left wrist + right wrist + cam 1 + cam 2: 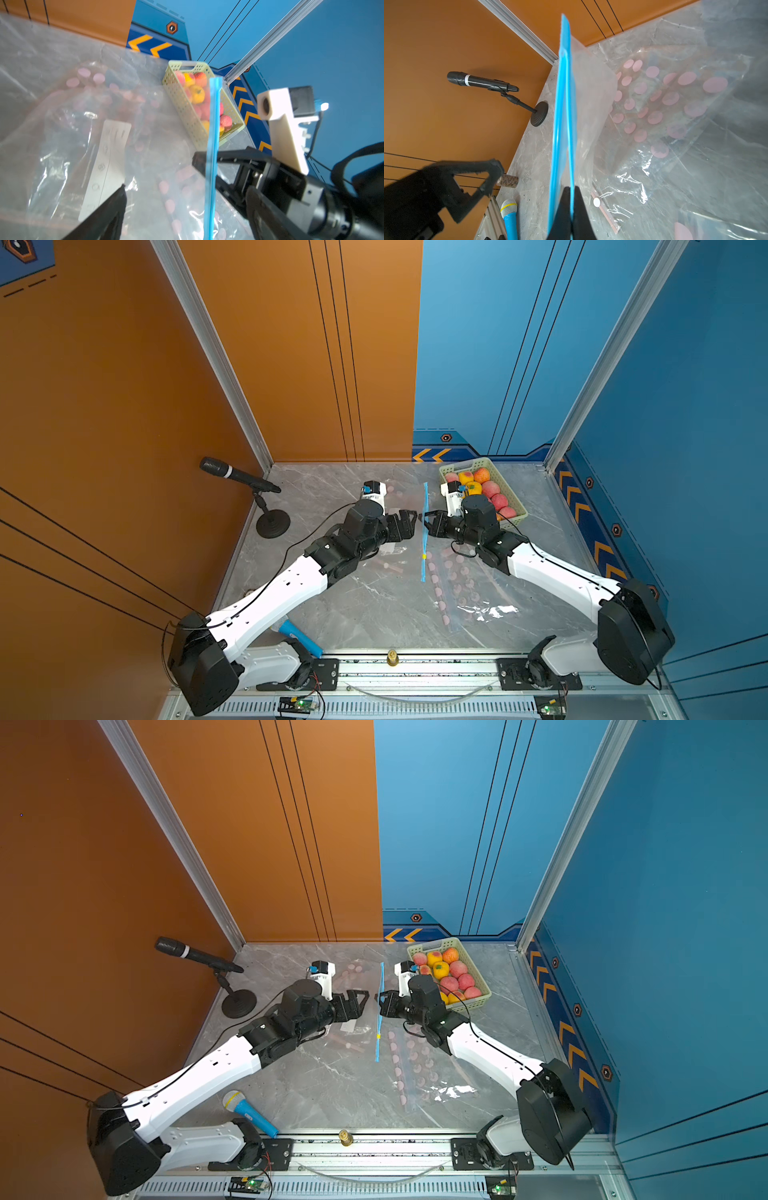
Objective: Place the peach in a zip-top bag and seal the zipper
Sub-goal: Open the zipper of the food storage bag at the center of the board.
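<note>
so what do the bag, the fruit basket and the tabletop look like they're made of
Bag: thin clear plastic film, glossy; it crinkles and throws glare.
Basket: likely rigid plastic, pale green, matte; evenly perforated moulded walls.
Tabletop: grey marble look with white veins, slight sheen; real stone or a printed laminate, can't tell.

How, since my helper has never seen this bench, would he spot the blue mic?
Look at the near edge of the table, by the base of the left arm. The blue mic lies flat there. Unlike the black mic on its stand, it has a blue handle and a yellow-banded head.
</note>
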Controlling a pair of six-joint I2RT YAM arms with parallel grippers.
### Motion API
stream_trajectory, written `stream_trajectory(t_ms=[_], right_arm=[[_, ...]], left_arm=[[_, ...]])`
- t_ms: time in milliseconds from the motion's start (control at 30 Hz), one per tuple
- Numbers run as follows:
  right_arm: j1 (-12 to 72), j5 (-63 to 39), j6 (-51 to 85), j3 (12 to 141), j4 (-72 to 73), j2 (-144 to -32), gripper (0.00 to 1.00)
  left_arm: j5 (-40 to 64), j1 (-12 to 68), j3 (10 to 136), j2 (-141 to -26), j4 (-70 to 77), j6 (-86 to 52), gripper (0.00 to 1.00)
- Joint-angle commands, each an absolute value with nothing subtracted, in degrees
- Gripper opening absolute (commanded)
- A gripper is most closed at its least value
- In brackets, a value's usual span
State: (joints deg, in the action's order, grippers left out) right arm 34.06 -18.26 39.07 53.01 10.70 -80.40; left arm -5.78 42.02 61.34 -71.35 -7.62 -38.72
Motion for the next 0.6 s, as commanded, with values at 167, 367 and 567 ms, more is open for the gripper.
stream_trajectory(t_ms=[167,367,567], right_arm=[[34.24,-18.39,35.68,51.08,14.28,-76.85,0.0],[34.99,-17.09,34.72,51.04,13.4,-75.61,0.0],[35.23,-16.04,34.33,51.32,13.09,-75.15,0.0]], left_arm=[[-6.28,44.53,73.27,-79.33,-17.74,-31.18,0.91],[-8.46,45.67,78.35,-83.45,-21.93,-28.65,0.81],[-12.34,46.46,81.01,-86.16,-26.42,-27.55,0.69]])
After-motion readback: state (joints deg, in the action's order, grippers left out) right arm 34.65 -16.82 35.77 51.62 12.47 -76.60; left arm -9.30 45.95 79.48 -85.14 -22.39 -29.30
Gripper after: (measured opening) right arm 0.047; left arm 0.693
